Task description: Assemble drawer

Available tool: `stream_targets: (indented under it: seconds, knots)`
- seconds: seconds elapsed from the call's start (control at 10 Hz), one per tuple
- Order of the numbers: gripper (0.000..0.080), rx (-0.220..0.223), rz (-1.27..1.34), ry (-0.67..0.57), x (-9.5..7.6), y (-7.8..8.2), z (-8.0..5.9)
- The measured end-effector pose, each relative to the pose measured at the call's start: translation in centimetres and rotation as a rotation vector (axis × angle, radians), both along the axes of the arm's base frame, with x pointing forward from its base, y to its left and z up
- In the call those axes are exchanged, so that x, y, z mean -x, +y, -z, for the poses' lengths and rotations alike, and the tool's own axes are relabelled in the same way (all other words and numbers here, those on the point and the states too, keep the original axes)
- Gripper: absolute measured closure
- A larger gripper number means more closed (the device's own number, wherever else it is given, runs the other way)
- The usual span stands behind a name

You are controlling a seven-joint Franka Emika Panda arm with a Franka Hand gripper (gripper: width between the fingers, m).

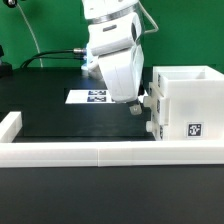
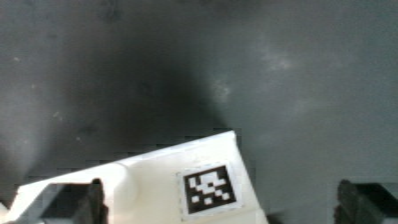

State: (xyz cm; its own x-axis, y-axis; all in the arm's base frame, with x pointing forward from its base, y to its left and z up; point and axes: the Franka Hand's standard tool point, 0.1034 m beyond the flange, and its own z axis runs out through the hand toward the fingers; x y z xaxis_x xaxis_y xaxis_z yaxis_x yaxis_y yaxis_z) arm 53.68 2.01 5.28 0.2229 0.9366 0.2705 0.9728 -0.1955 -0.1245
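The white drawer housing point(image 1: 186, 104) stands at the exterior view's right, with a square tag low on its front. Small knobs point(image 1: 151, 101) stick out of its side that faces the arm. My gripper point(image 1: 137, 105) hangs tilted just beside that side, close to the knobs. In the wrist view a white part with a square tag point(image 2: 212, 188) lies between my fingertips point(image 2: 80, 205). The gripper point(image 2: 224, 205) is open, with the far finger point(image 2: 368, 203) well apart from the white part. Whether the trays are inside the housing I cannot tell.
A long low white wall point(image 1: 90, 152) runs along the front of the black table and turns up at the exterior view's left point(image 1: 10, 125). The marker board point(image 1: 95, 97) lies flat behind my gripper. A black cable point(image 1: 55, 55) runs at the back.
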Motion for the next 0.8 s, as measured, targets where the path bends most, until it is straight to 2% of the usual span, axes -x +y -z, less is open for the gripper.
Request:
stream_targets:
  seconds: [0.3, 0.5, 0.8]
  knots:
    - [0.0150, -0.001, 0.021, 0.014, 0.0, 1.2, 0.3]
    - [0.0150, 0.002, 0.037, 0.017, 0.1, -0.1, 0.4]
    - [0.0150, 0.003, 0.042, 0.019, 0.1, -0.2, 0.4]
